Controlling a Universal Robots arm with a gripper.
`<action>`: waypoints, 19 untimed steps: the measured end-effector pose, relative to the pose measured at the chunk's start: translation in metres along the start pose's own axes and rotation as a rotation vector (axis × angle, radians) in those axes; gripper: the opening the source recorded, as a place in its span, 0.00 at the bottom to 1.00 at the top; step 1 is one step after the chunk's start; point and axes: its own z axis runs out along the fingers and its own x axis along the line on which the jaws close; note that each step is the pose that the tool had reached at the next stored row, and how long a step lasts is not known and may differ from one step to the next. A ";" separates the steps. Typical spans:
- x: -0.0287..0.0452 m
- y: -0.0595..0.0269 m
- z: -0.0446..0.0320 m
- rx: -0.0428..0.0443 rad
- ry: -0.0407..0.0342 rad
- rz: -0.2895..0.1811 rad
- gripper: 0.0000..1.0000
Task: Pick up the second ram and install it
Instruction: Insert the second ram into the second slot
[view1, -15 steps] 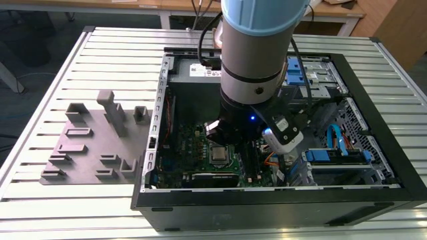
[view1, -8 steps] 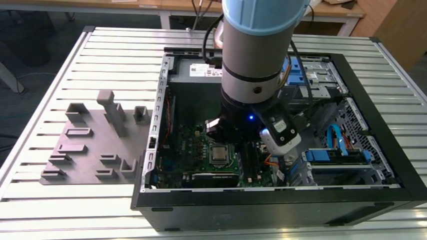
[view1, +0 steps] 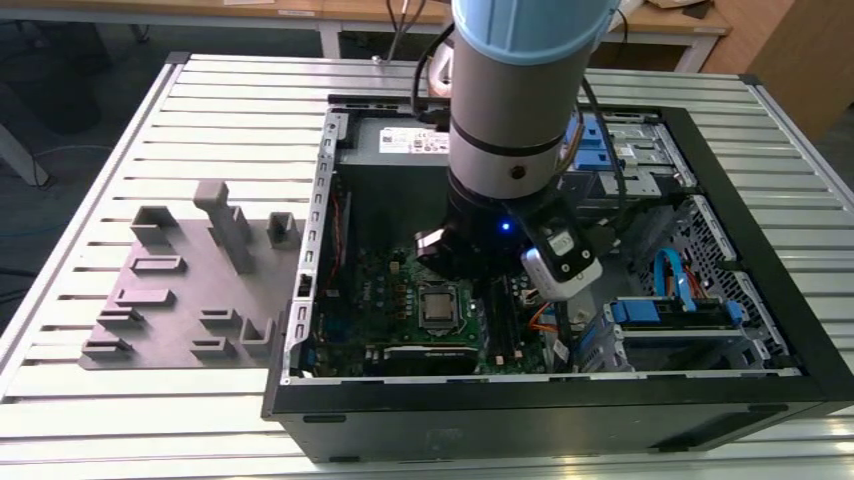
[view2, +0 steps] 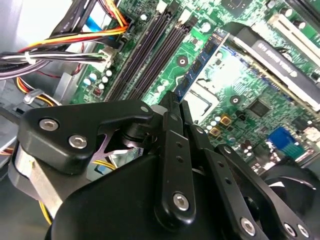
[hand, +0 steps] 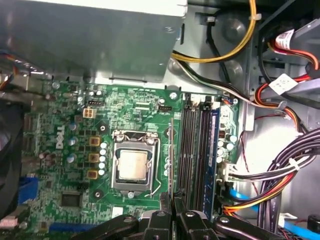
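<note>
My gripper (hand: 172, 201) is shut on the second ram (hand: 171, 155), a thin dark stick seen edge-on in the first wrist view. In the second wrist view the ram (view2: 200, 62) shows a blue-green face and sticks out from between the black fingers (view2: 170, 120). It hangs above the green motherboard, between the processor socket (hand: 132, 165) and the row of black memory slots (hand: 192, 150), just beside the slot nearest the socket. The arm (view1: 514, 120) reaches down into the open computer case (view1: 534, 385).
Bundles of coloured cables (hand: 280, 175) lie right beside the slots. The grey power supply (hand: 100, 35) borders the board. A grey tray (view1: 174, 290) with holder blocks sits on the slatted table at the exterior view's left. Drive bays (view1: 667, 310) fill the case's other side.
</note>
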 end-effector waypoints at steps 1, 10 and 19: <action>-0.0005 0.0004 0.0004 0.0005 -0.0001 0.008 0.11; -0.0081 0.0031 0.0072 0.0041 -0.0004 0.068 0.11; -0.0182 0.0136 0.0233 0.0040 0.0037 0.068 0.11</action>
